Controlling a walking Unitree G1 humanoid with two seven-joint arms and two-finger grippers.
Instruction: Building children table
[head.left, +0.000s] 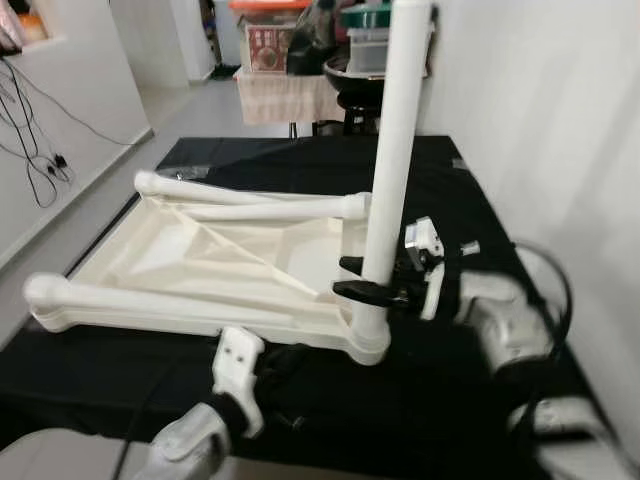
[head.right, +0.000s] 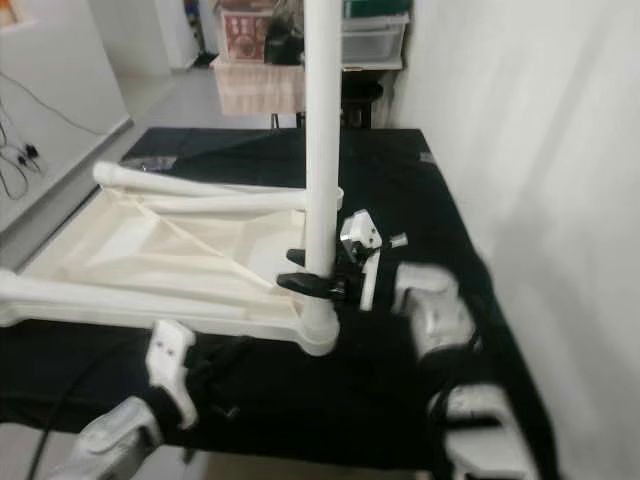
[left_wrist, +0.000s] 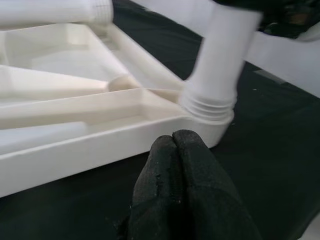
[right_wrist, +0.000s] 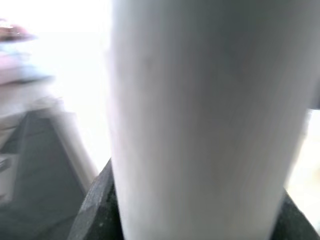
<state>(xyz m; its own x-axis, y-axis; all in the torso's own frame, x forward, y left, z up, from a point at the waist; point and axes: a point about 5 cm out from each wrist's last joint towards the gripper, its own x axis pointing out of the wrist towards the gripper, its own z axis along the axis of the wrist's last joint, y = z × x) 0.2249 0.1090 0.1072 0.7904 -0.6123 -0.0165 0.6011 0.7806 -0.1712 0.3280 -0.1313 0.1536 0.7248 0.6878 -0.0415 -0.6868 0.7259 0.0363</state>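
Observation:
A white plastic table top (head.left: 200, 262) lies upside down on a black cloth. One white leg (head.left: 392, 160) stands upright in its near right corner socket (head.left: 368, 340), threads showing at its base (left_wrist: 210, 107). My right gripper (head.left: 358, 278) is shut on this leg low down, a black finger (right_wrist: 95, 205) on each side. Three more white legs lie across the top: one along the near edge (head.left: 150, 300), two at the far side (head.left: 270, 205). My left gripper (left_wrist: 175, 150) is shut and empty, just in front of the top's near rim, close to the standing leg.
The black cloth (head.left: 440, 390) covers a low platform beside a white wall (head.left: 540, 120) on the right. Cables (head.left: 35, 160) trail down the left wall. Boxes and bins (head.left: 300, 40) stand at the far end, with grey floor to the left.

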